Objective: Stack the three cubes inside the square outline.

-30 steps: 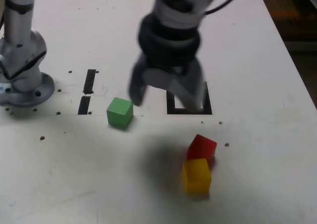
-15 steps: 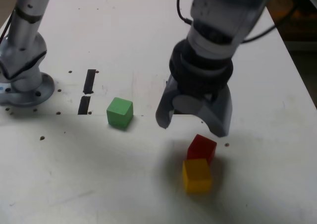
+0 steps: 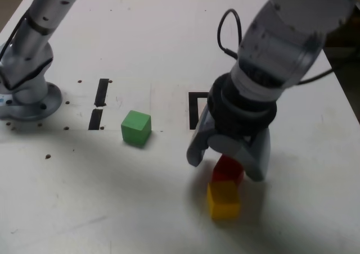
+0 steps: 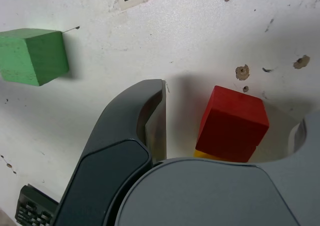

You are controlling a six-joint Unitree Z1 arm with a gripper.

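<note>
3 cubes (image 3: pixel 136 127), 1 square outline (image 3: pixel 194 109), 2 black strips (image 3: pixel 101 91)

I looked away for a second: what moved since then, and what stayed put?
The open gripper swung from over the square outline toward the exterior view's lower right and now straddles the red cube, gripping nothing. The green cube, red cube and yellow cube stayed put.

White table (image 3: pixel 140 35) with small screw holes. Two short black strips (image 3: pixel 99 104) (end to end) lie near the exterior view's left.
</note>
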